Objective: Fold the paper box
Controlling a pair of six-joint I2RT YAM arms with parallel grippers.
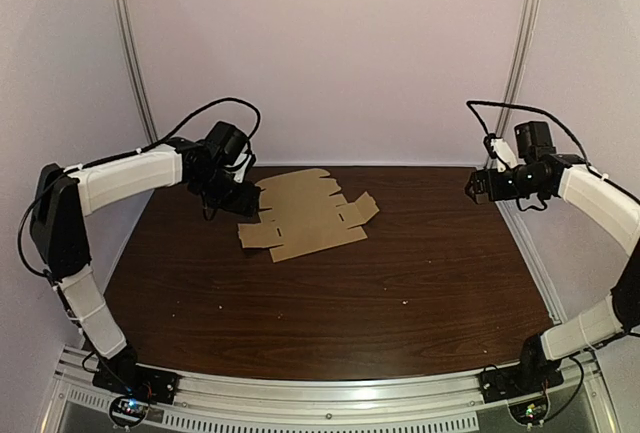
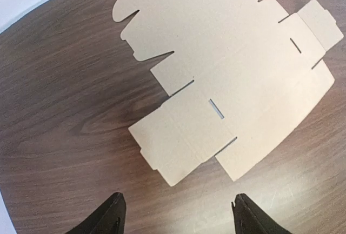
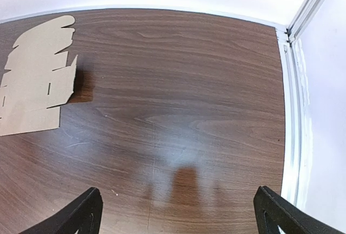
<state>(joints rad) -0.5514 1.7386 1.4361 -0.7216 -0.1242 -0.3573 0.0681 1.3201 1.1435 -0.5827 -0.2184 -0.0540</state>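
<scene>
I see the flat, unfolded brown cardboard box blank (image 1: 305, 215) lying on the far left of the dark wood-grain desk (image 1: 400, 283), my left gripper (image 2: 178, 212) hanging near its left edge, spread wide and empty, my right gripper (image 3: 178, 207) well apart at the far right, likewise spread and empty.

Tan paper box (image 1: 305, 215); dark woodgrain table (image 1: 400, 283).

- A dark wood-grain table (image 1: 330, 293) filled the middle.
- Pale walls (image 1: 330, 43) stood at twelve o'clock, with metal posts (image 1: 130, 43) at ten and two.
- A tiny pale speck (image 1: 404, 302), perhaps a crumb, lay at five o'clock.
</scene>
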